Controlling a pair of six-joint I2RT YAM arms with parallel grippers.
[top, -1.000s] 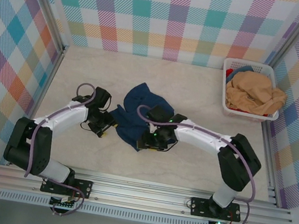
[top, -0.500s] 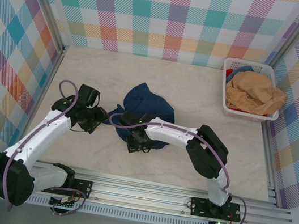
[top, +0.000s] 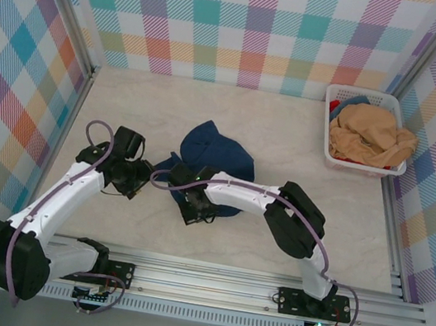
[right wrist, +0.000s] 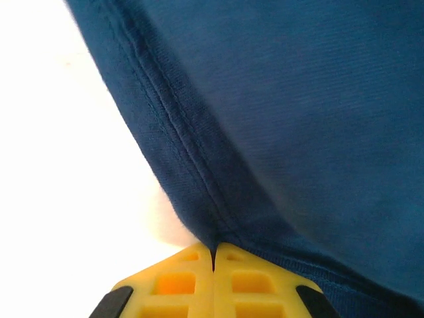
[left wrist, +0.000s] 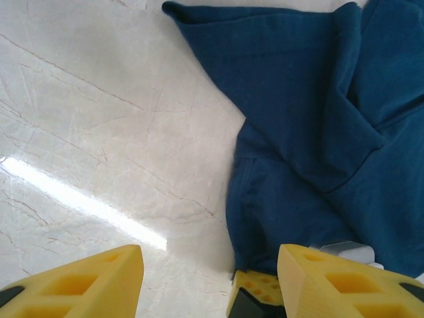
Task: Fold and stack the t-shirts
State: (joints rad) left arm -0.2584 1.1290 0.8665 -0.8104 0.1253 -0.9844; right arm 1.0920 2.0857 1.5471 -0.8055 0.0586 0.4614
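A dark navy blue t-shirt (top: pixel 217 156) lies crumpled in the middle of the table. In the right wrist view my right gripper (right wrist: pixel 213 264) is shut on the hem of the navy t-shirt (right wrist: pixel 298 132) at its near left corner. From the top camera the right gripper (top: pixel 191 211) sits at that corner. My left gripper (top: pixel 140 182) is open just left of the shirt, above bare table. In the left wrist view the left gripper (left wrist: pixel 209 281) has nothing between its fingers, and the navy t-shirt (left wrist: pixel 311 119) lies ahead to the right. A tan-orange t-shirt (top: pixel 371 134) is heaped in the basket.
The white slotted basket (top: pixel 329 106) stands at the back right against the checked wall, with some blue and red cloth under the tan shirt. Checked walls close in the table on three sides. An aluminium rail (top: pixel 206 282) runs along the near edge.
My right gripper has moved left to the shirt's near left corner and shut on its hem. The left arm has drawn back left, off the shirt.
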